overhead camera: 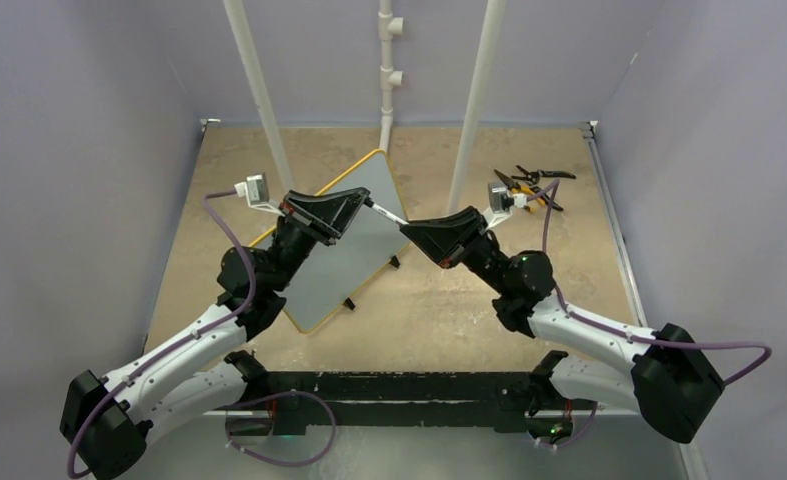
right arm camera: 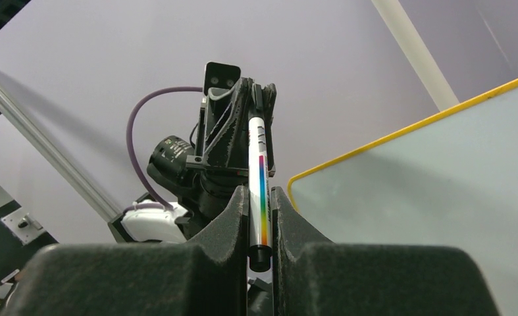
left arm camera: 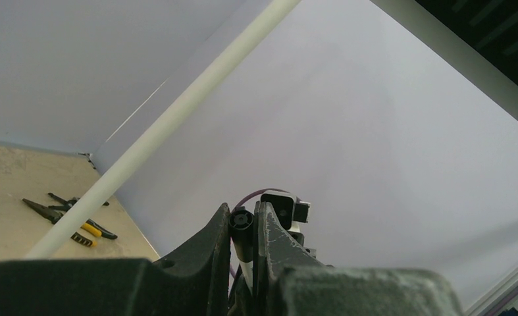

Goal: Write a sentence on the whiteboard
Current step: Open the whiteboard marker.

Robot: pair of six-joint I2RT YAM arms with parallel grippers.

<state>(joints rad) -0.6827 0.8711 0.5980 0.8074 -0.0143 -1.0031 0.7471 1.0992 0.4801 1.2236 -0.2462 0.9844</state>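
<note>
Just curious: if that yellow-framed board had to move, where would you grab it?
Probably the right long edge of the whiteboard, between its black feet, coming from the right. It is thin, its feet seem to lift that edge off the table, and the left arm overhangs the other side.

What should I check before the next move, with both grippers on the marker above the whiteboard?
1. Right gripper shut on the marker: ok.
2. Left gripper shut on the marker's other end: ok.
3. Cap off and tip exposed: cannot tell; both ends are hidden by the fingers.
4. Whiteboard lying on the table under the marker: ok, though the left arm covers part of it.
5. Writing done: not ok; the visible board surface is blank.
6. Pliers out of the way: ok, at the far right, apart from the board.
</note>
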